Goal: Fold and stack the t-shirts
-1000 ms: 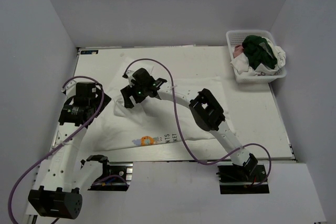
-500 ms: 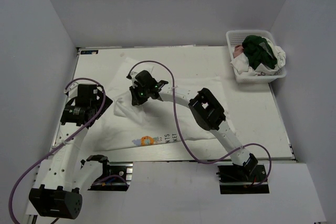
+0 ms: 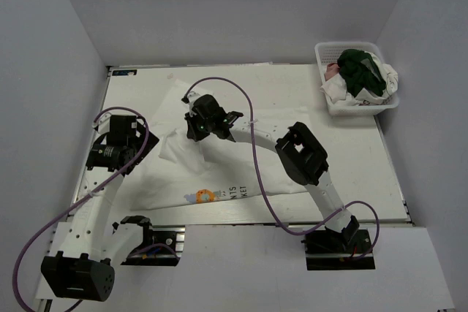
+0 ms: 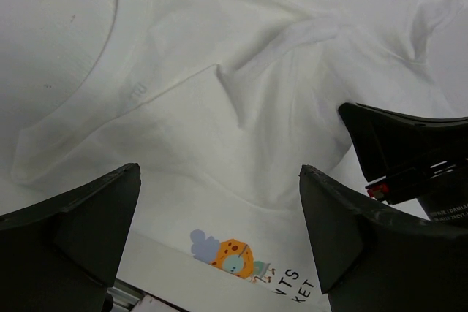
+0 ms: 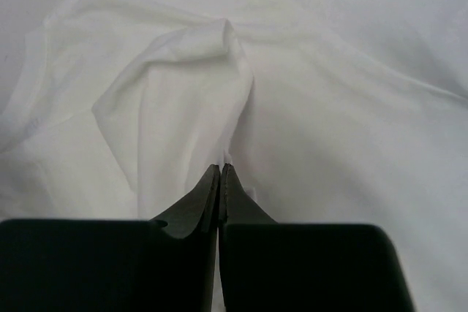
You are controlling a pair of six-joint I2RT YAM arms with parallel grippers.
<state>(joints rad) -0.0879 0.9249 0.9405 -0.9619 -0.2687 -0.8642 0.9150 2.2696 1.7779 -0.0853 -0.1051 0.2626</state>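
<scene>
A white shirt (image 3: 219, 169) lies rumpled on the table (image 3: 351, 151) left of centre, with a small orange-and-blue graphic (image 3: 201, 196) and dark lettering (image 3: 238, 191) at its near hem. The basket (image 3: 322, 55) at the far right holds a green shirt (image 3: 360, 67) and a pink shirt (image 3: 333, 71) in a heap. The right gripper (image 5: 221, 169) is pinched tight on a raised fold at the white shirt's far left, while the left gripper (image 4: 219, 173) hangs over its left side, spread wide and holding nothing.
</scene>
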